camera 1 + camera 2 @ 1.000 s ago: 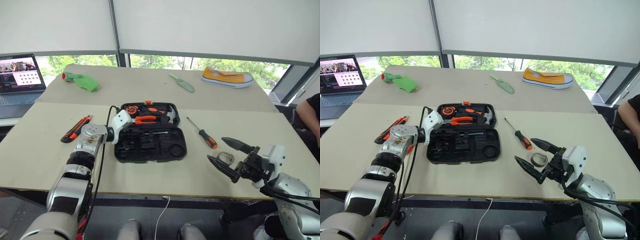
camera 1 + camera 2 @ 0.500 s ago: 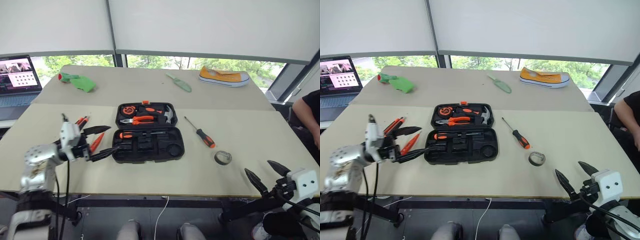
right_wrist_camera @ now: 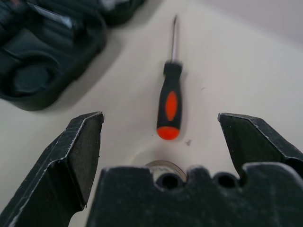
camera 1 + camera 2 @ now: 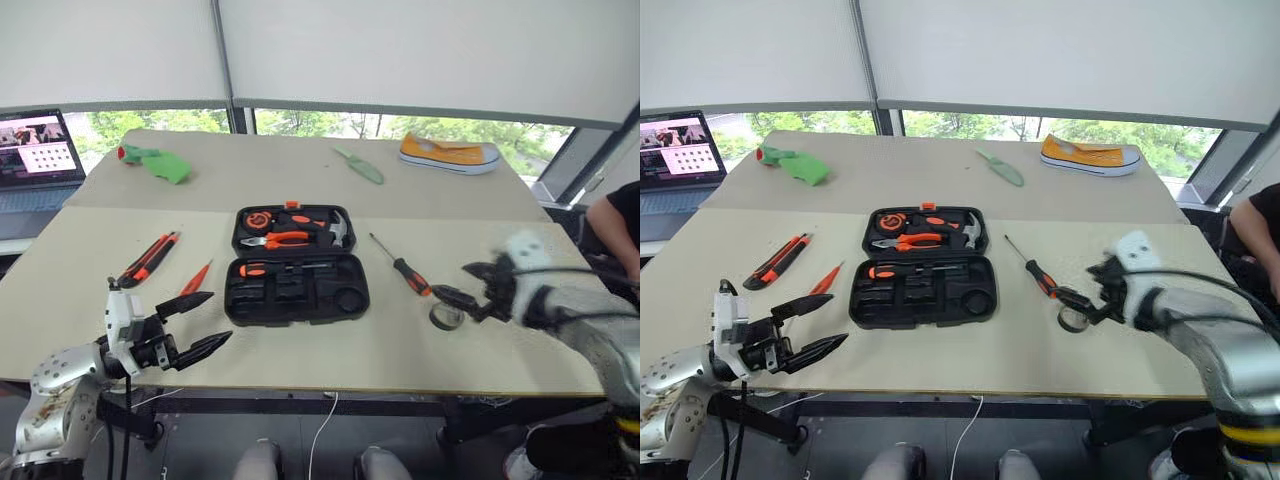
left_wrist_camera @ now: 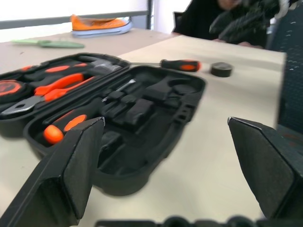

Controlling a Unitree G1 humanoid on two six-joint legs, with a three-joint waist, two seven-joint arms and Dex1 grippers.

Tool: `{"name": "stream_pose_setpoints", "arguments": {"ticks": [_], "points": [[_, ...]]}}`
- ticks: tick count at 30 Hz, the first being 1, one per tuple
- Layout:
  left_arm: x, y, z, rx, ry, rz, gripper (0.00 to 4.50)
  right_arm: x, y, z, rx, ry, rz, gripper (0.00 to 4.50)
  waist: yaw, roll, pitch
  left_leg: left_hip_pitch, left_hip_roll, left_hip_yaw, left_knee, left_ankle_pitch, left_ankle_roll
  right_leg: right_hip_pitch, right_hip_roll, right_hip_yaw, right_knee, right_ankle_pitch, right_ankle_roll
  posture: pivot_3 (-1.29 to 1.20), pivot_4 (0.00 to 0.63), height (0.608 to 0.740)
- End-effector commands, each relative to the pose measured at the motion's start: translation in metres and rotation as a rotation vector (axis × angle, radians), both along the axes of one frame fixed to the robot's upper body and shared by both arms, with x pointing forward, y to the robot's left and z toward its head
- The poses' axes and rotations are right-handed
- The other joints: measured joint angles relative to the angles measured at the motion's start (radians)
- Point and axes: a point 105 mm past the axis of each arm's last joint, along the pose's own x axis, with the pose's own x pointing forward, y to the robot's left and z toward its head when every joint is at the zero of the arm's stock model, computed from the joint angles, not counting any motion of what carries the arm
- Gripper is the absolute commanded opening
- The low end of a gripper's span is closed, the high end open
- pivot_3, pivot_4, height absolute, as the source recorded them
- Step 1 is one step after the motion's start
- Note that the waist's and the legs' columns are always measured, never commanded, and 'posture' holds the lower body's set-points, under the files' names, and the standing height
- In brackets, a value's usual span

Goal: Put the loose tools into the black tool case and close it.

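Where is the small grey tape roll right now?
In the head views the small grey tape roll lies on the beige table, right of the open black tool case, just beyond the orange-and-black screwdriver's handle, with the open right gripper over it.

No lettering, brand, number or sign can be read on anything here.

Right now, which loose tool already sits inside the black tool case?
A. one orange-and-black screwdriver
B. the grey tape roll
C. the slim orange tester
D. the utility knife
A: an orange-and-black screwdriver lies in a slot of the open black tool case; the knife, tester and tape lie on the table.
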Motion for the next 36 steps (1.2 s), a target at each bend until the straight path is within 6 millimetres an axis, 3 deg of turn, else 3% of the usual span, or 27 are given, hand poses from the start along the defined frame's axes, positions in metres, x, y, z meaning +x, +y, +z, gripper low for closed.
{"name": "stream_pose_setpoints", "arguments": {"ticks": [1, 3, 7, 8, 10, 16, 18, 20, 23, 25, 27, 31, 36], "points": [[-0.002, -0.017, 0.009, 0.006, -0.056, -0.067, 4.48, 0.029, 0.007, 0.002, -0.082, 0.029, -0.029, 4.50, -0.004, 0.000, 0.000, -0.002, 0.000, 0.001, 0.000, 0.000, 0.000, -0.002, 0.000, 0.001, 0.000, 0.001, 0.002, 0.00, 0.150, 0.740], [-0.003, -0.022, 0.010, 0.002, -0.054, -0.092, 4.48, 0.038, 0.008, -0.005, -0.163, 0.051, -0.024, 4.50, -0.001, 0.000, 0.000, -0.008, 0.000, 0.001, 0.000, 0.000, 0.000, -0.008, 0.001, 0.001, 0.001, 0.005, 0.009, 0.00, 0.150, 0.740], [-0.007, -0.030, 0.004, 0.029, -0.052, -0.121, 4.48, 0.048, 0.016, -0.014, -0.155, 0.104, -0.013, 4.50, 0.006, 0.000, 0.000, -0.013, 0.000, 0.001, 0.000, -0.001, 0.002, -0.012, 0.001, -0.001, 0.000, 0.005, 0.010, 0.00, 0.150, 0.740], [-0.007, -0.031, 0.004, 0.027, -0.057, -0.118, 4.50, 0.049, 0.017, -0.016, -0.154, 0.114, -0.016, 3.99, 0.005, 0.000, 0.000, -0.014, 0.000, 0.001, 0.000, -0.001, 0.002, -0.012, 0.001, -0.001, 0.000, 0.005, 0.010, 0.00, 0.150, 0.740], [-0.009, -0.032, 0.006, 0.027, -0.066, -0.112, 4.50, 0.052, 0.014, -0.018, -0.180, 0.115, -0.026, 3.54, 0.001, 0.000, 0.000, -0.014, 0.000, 0.002, 0.000, -0.001, 0.002, -0.012, 0.001, -0.001, 0.000, 0.005, 0.010, 0.00, 0.150, 0.740], [-0.012, -0.029, 0.008, 0.025, -0.076, -0.086, 4.50, 0.053, 0.011, -0.020, -0.123, 0.123, -0.053, 1.52, -0.005, 0.000, 0.000, -0.013, 0.001, 0.002, 0.002, -0.001, 0.003, -0.011, 0.001, 0.000, 0.002, 0.005, 0.010, 0.00, 0.150, 0.740], [-0.008, -0.027, 0.018, -0.006, -0.097, -0.065, 4.50, 0.059, 0.002, 0.000, -0.075, -0.019, -0.109, 1.01, -0.003, 0.000, 0.000, -0.013, 0.001, 0.002, 0.003, -0.001, 0.003, -0.012, 0.001, 0.000, 0.003, 0.005, 0.010, 0.00, 0.150, 0.740], [-0.005, -0.024, 0.024, -0.019, -0.111, -0.044, 4.50, 0.064, -0.001, 0.023, -0.060, -0.163, -0.129, 1.02, 0.000, 0.000, 0.000, -0.013, 0.001, 0.002, 0.004, -0.001, 0.003, -0.011, 0.001, 0.000, 0.003, 0.005, 0.010, 0.00, 0.150, 0.740], [0.004, -0.014, 0.020, 0.026, -0.118, 0.027, 4.50, 0.057, 0.052, 0.075, -0.040, -0.440, 0.177, 1.02, -0.004, 0.001, 0.001, -0.013, 0.001, 0.002, 0.004, -0.001, 0.003, -0.012, 0.001, 0.000, 0.003, 0.006, 0.011, 0.00, 0.150, 0.740], [0.008, -0.004, 0.014, 0.047, -0.107, 0.084, 4.50, 0.039, 0.096, 0.084, -0.087, -0.523, 0.478, 1.02, -0.020, 0.002, 0.001, -0.013, 0.001, 0.002, 0.004, -0.001, 0.003, -0.012, 0.002, 0.001, 0.003, 0.006, 0.011, 0.00, 0.150, 0.740], [0.008, 0.006, 0.009, 0.038, -0.091, 0.138, 4.50, 0.030, 0.129, 0.080, -0.172, -0.539, 0.699, 1.02, -0.043, 0.003, 0.002, -0.011, 0.004, 0.002, 0.004, -0.001, 0.003, -0.012, 0.005, 0.002, 0.004, 0.007, 0.010, 0.00, 0.150, 0.740], [0.005, 0.025, 0.011, -0.023, -0.110, 0.302, 4.50, 0.033, 0.171, 0.059, -0.318, -0.475, 0.896, 1.02, -0.047, 0.003, 0.002, -0.009, 0.010, 0.002, 0.003, -0.001, 0.003, -0.011, 0.011, 0.002, 0.004, 0.008, 0.007, 0.00, 0.150, 0.740], [-0.004, 0.024, 0.010, -0.084, -0.115, 0.374, 4.50, 0.042, 0.183, 0.030, -0.454, -0.376, 0.939, 1.02, -0.019, 0.002, 0.002, -0.011, 0.012, 0.003, 0.003, 0.000, 0.000, -0.013, 0.012, 0.000, 0.004, 0.009, 0.004, 0.00, 0.150, 0.740]]}}
